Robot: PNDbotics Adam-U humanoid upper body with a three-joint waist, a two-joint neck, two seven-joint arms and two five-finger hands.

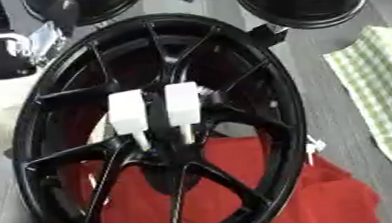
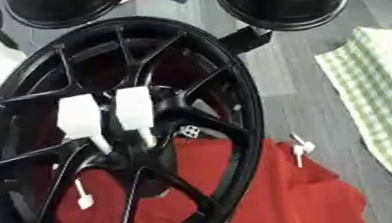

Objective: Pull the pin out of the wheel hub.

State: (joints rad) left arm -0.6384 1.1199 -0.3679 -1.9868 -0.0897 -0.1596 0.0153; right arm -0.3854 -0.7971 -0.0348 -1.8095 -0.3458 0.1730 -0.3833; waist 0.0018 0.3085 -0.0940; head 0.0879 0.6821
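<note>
At the upper left a black-and-silver shape, probably the left hand (image 1: 6, 48), sits just outside the rim. I cannot tell whether it is spread or closed. The right hand shows in no view, so the left looks like the nearer one.

The black spoked wheel (image 2: 251, 124) fills the middle. Two pins stand side by side at the wheel hub (image 1: 164, 158): the left pin (image 1: 128, 113) and the right pin (image 1: 182, 103). Each has a white block head above and a thin shaft running down into the hub. They lie right of and below the hand, and a pull would likely follow that long axis, away from the hub.

Under the wheel is one red cloth (image 1: 329, 198) with three small loose white pins (image 2: 83, 196) (image 2: 299, 148). Far right is one green-checked cloth (image 1: 382, 94).
</note>
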